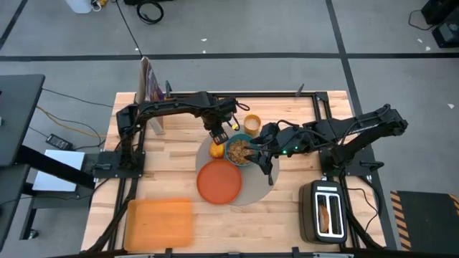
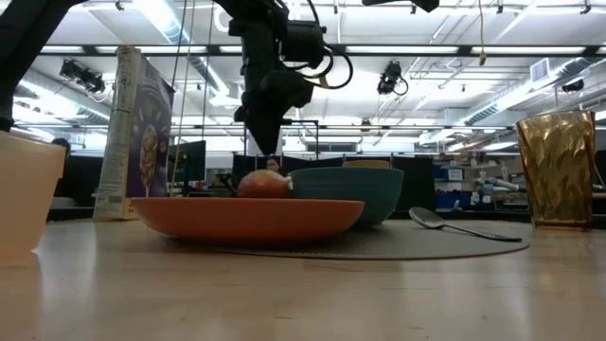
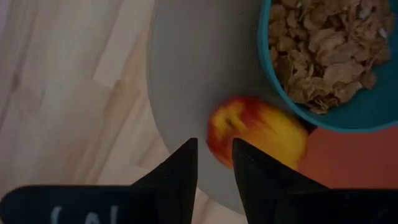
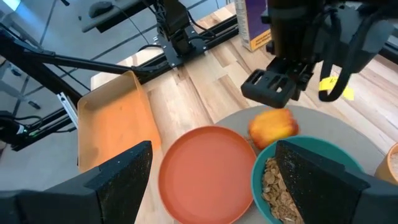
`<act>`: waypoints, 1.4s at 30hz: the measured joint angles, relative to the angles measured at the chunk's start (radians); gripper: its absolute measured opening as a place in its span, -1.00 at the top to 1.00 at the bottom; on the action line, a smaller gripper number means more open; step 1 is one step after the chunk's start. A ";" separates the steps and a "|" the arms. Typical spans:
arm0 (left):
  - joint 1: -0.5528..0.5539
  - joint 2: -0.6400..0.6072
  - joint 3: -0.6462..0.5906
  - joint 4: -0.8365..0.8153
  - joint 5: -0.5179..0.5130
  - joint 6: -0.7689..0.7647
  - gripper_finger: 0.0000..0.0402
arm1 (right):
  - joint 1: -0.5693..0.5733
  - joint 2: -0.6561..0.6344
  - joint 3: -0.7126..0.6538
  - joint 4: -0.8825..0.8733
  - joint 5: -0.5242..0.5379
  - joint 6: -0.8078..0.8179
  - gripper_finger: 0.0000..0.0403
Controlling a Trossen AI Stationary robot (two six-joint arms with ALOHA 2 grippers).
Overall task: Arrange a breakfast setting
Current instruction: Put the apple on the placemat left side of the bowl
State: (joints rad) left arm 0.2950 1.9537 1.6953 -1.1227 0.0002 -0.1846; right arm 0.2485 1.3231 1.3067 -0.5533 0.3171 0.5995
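Wooden tabletop carries the grey placemat, where the apple lies left of the bowl. Hovering above, the left gripper is narrowly parted, empty; the right gripper is held wide. The apple appears not yet grasped; lowering onto it is called for next.

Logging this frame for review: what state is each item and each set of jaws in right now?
apple: on the placemat, free, touching the bowl
bowl: upright, holding cereal
plate: flat, nothing on it
spoon: lying on the placemat
cup: upright beside the placemat
toaster: something in one slot
cereal box: standing upright
left gripper: above the apple, jaws narrowly open, holding nothing
right gripper: jaws wide open, holding nothing
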 joint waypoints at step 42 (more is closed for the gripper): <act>-0.299 -0.250 -0.537 0.483 -0.108 1.255 0.59 | 0.123 -0.001 0.000 -0.092 0.004 0.125 -0.73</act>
State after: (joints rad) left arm -0.0044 1.7035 1.1582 -0.6398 -0.1082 1.0702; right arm 0.3717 1.3224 1.3064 -0.6453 0.3208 0.7246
